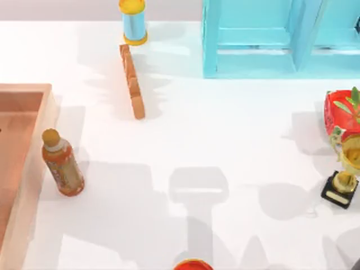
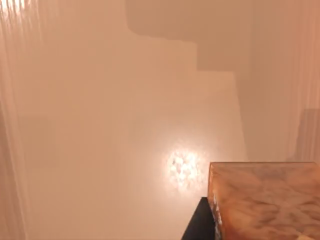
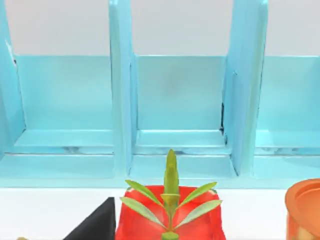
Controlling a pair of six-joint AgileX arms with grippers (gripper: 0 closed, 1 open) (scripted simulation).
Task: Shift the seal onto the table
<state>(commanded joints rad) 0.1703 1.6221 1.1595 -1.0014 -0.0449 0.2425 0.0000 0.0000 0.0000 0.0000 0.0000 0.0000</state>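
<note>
The left gripper is seen as one dark finger lying against the side of the seal; whether the jaws are clenched on the block or merely set beside it cannot be told; the seal's marbled orange-brown body is placed over the smooth floor of the wooden tray, and whether it rests there or is lifted clear cannot be told either. In the top view the tray is found at the table's left edge, with the yellow-capped bottle standing just beside its rim and the long wooden bar lying farther back on the white table. The right arm is parked at the table's right side, its wrist camera turned toward the cyan shelf and the red plant pot.

The step in hand is judged to be the pick-up from the tray, with the transfer not yet made; a firm hold must first be confirmed; the seal is then to be raised above the tray's rim, carried rightward past the bottle without knocking it, and lowered upright onto bare tabletop before being released.
</note>
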